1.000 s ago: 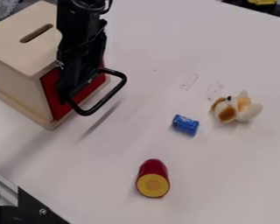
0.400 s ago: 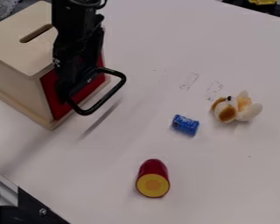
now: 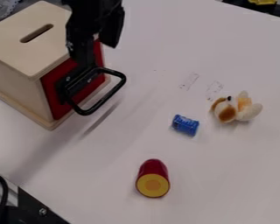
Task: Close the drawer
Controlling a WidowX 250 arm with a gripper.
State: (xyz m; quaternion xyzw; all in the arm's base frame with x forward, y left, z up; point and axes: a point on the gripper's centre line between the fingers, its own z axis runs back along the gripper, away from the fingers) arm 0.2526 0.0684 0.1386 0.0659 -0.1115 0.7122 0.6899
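- Red drawer [image 3: 58,79] in the face of the pale wood box [image 3: 14,81], at the left of the view; its front looks flush with the box, and the gripper hides part of it.
- Black handle [image 3: 121,84] on that front, a loop jutting out over the white bench [image 3: 206,175].
- Gripper [image 3: 96,52] hanging down from the top edge, in front of the drawer and just above the handle; its jaws are spread. Whether it touches the handle, I cannot tell.
- Slot [image 3: 36,33] in the box's top, left of the gripper.
- Blue can [image 3: 185,125] lying on its side, well apart from the handle.
- White and brown plush toy [image 3: 235,107] to the right of the can.
- Red piece [image 3: 153,178] with a yellow end, nearer the camera than the can.
- Black bracket [image 3: 40,210] and cable [image 3: 3,188] in the lower left corner.
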